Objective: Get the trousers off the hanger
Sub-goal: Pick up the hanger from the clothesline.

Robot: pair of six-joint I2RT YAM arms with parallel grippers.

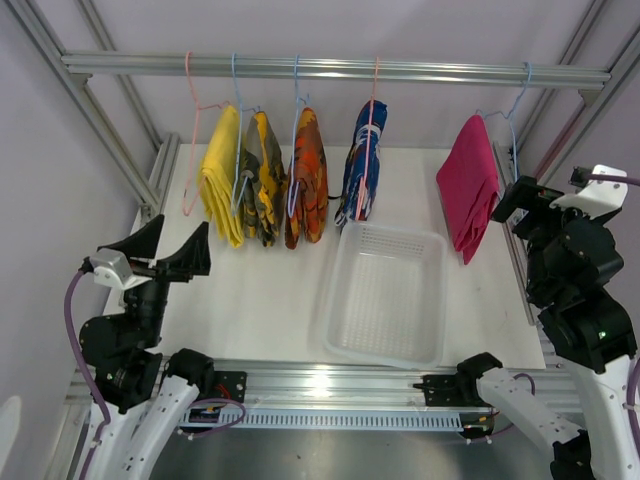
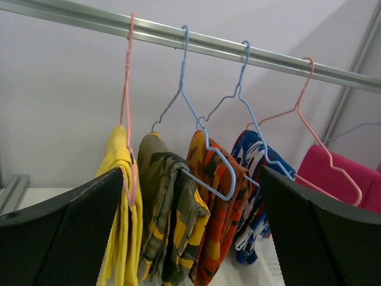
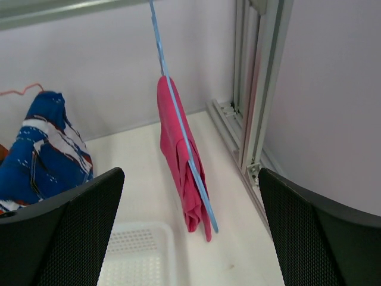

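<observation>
The pink trousers [image 3: 178, 155] hang folded over a blue hanger [image 3: 168, 77] at the right end of the rail [image 1: 330, 68], just in front of the right claw [image 3: 190, 173], its fingers spread wide, while the left claw [image 1: 172, 248], spread too, waits near the rail's left end.

a: how is the light behaving?
b: it is falling bright and even from above, casting only faint shadows on the surface [image 1: 260, 300]; the front rail [image 1: 330, 385] is glaring.
a: any blur?
b: the left wrist view is looking softer and dimmer.
</observation>
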